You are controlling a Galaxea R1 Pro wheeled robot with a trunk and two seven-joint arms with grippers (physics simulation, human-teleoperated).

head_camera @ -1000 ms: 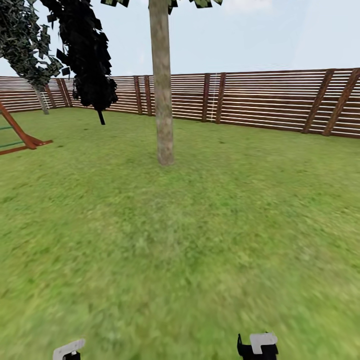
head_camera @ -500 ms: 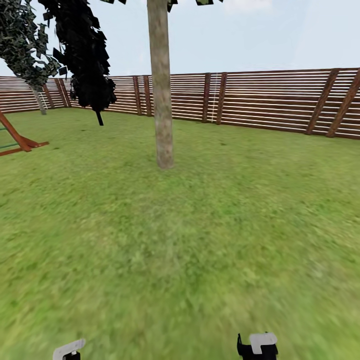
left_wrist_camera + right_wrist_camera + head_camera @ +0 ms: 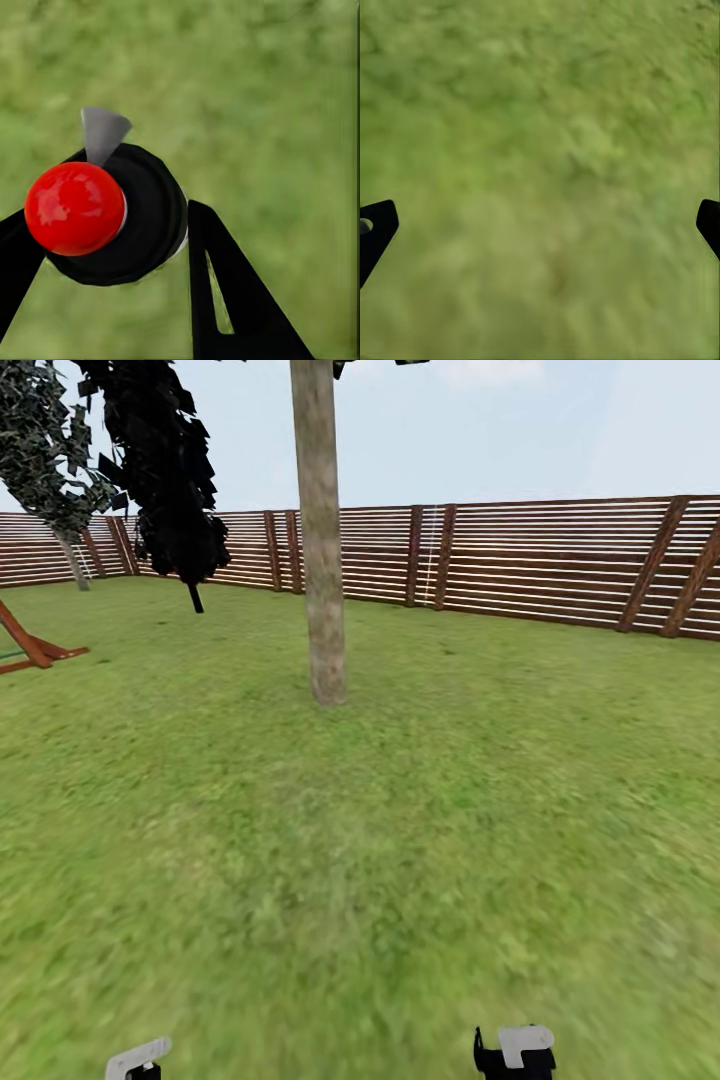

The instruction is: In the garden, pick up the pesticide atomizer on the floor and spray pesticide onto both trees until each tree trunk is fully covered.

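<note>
Gripping the pesticide atomizer (image 3: pixel 105 214) in left pincer (image 3: pixel 112 247), right pincer (image 3: pixel 540 225) spread over grass (image 3: pixel 400 840), tree trunk (image 3: pixel 320 540) ahead.

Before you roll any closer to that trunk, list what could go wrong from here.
1. The tree trunk stands well ahead across open grass; spraying from here would likely fall short of it.
2. The left gripper is shut on the atomizer, but how firm the grip is cannot be judged; driving might shift it.
3. The right gripper hangs open over grass, offering no second hold.
</note>
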